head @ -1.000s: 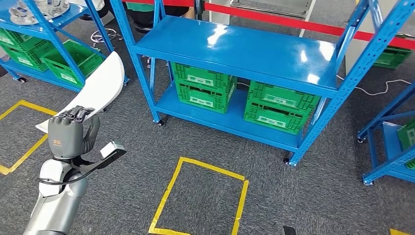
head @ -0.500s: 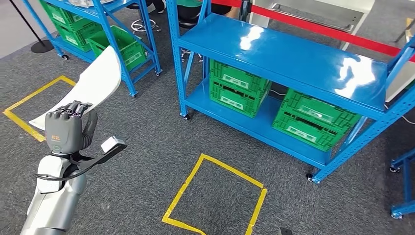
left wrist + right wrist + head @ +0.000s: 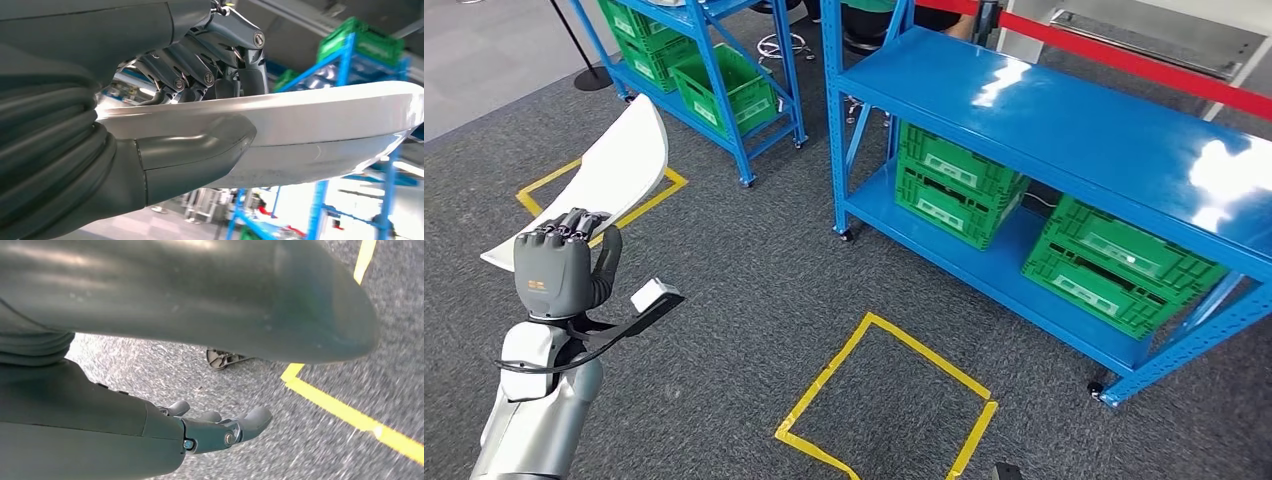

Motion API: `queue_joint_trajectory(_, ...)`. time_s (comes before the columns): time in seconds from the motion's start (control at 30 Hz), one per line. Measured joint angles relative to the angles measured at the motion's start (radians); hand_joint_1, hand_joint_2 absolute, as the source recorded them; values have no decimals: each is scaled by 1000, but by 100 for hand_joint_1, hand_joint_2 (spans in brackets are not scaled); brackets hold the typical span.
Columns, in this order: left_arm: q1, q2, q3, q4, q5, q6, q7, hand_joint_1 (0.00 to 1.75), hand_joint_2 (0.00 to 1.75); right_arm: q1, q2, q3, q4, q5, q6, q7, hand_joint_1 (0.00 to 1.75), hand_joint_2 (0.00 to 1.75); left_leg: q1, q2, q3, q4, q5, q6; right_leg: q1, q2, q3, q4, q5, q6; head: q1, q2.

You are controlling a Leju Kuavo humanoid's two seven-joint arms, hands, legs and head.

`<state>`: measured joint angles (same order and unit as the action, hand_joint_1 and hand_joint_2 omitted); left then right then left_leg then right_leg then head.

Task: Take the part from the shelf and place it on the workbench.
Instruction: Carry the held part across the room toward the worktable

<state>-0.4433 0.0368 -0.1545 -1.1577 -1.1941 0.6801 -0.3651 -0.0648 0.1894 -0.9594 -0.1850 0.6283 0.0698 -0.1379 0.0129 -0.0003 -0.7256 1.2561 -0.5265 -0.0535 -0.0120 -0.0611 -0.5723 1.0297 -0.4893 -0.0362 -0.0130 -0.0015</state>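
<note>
Left hand [image 3: 552,272] gripping white curved part [image 3: 619,170] (smooth, glossy, panel-like), right hand [image 3: 220,432] loosely spread, empty

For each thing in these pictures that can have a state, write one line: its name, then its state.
White part: held up off the floor, tilted.
Left robot hand: grips the white part's edge.
Right robot hand: hangs above the carpet, holding nothing.
Blue shelf: top level bare.
Green crates: on its lower level.

Open carpet [image 3: 754,290] before blue shelving [image 3: 1064,150]
</note>
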Motion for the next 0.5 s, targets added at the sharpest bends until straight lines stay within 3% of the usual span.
queue_joint_trajectory(0.07, -2, -2, 0, -1, 0, -2, 0, 175, 175, -2, -1, 0, 0, 0, 0, -4, 0, 0, -4, 41, 77, -133, 52, 4, 2, -24, 3, 2, -4, 7, 0, 0)
queue_joint_trajectory(0.13, -7, -7, 0, -4, -2, -8, 0, 175, 175, -3, -1, 0, 0, -1, -1, -5, 0, 0, -11, 73, 122, -217, 70, 19, 8, -45, 6, 4, -9, 17, 1, 0)
queue_joint_trajectory(0.17, -9, -10, 0, -5, -2, -12, 0, 175, 175, -4, -1, 0, 0, -2, -1, -5, 0, 0, -15, 74, 125, -227, 67, 27, 10, -55, 7, 4, -10, 22, 2, 0)
queue_joint_trajectory(0.23, -10, -12, 0, -5, -6, -17, -1, 175, 175, -5, -1, 0, 0, -4, -2, -4, 0, 0, -13, 48, 121, -230, 73, 41, 9, -68, 10, 4, -13, 33, 3, 0)
queue_joint_trajectory(0.3, -15, -14, 0, -7, -8, -20, -2, 175, 175, -6, 0, 0, 0, -7, -4, -2, 0, 0, -9, 25, 122, -236, 79, 54, 4, -28, -3, 38, -40, 44, 5, 0)
queue_joint_trajectory(0.37, -20, -19, 0, -8, -10, -22, -2, 175, 175, -4, 1, 0, 0, -10, -6, 1, 0, 0, -7, 2, 120, -238, 83, 62, 1, 33, -53, 147, -99, 49, 8, 0)
queue_joint_trajectory(0.43, -20, -24, 0, -8, -11, -23, -2, 175, 175, 0, 3, 0, 0, -10, -6, 3, 0, 0, -7, -26, 117, -235, 84, 66, 1, 54, -112, 266, -140, 50, 9, 0)
queue_joint_trajectory(0.47, -19, -26, 0, -8, -12, -24, -2, 175, 175, 1, 3, 0, 0, -10, -6, 3, 0, 0, -7, -41, 116, -233, 84, 66, 1, 56, -123, 283, -135, 49, 9, 0)
queue_joint_trajectory(0.5, -17, -26, 0, -8, -12, -24, -2, 175, 175, 1, 3, 0, 0, -11, -6, 2, 0, 0, -7, -57, 115, -230, 83, 64, 0, 60, -115, 259, -109, 48, 9, 0)
